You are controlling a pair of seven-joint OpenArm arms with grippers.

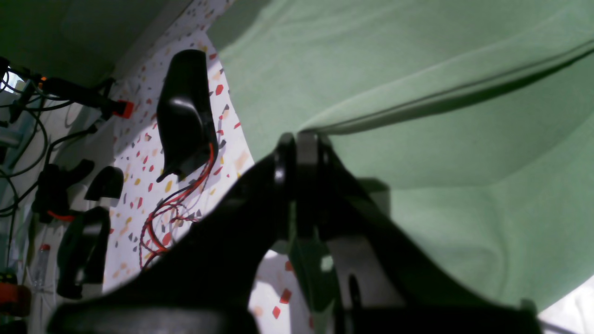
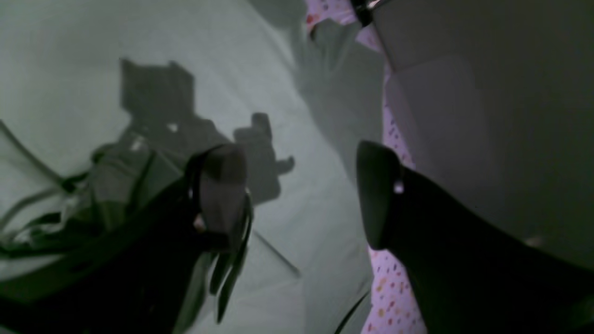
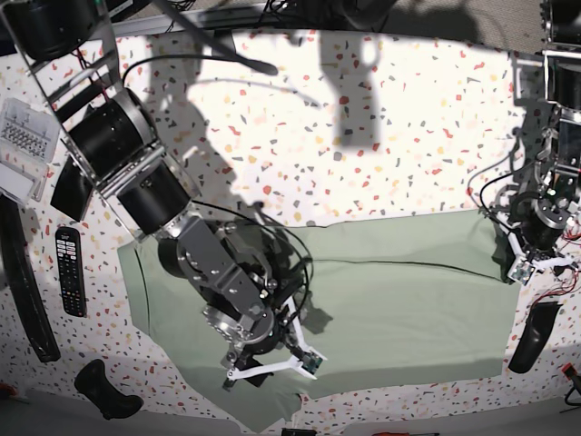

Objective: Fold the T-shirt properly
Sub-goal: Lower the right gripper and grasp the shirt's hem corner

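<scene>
Two arms are on the T-shirt (image 3: 399, 291), which lies spread on the near half of the speckled table (image 3: 381, 136), reaching from the near-left to the right edge. Nearest you, the right gripper (image 3: 272, 359) hangs over the shirt's near-left part with its jaws spread wide and nothing between them. At the right edge the left gripper (image 1: 301, 144) is pinched tight on a fold of the shirt's edge. Risk, as you should judge it: the thin cloth could slide out of that small pinch if you pull fast, or the fold could drag skewed because only one side is held. Wrinkles near the right arm may get pressed in. Farther off, the table's far half is bare terrazzo; a remote (image 3: 70, 270) lies at the left edge.
</scene>
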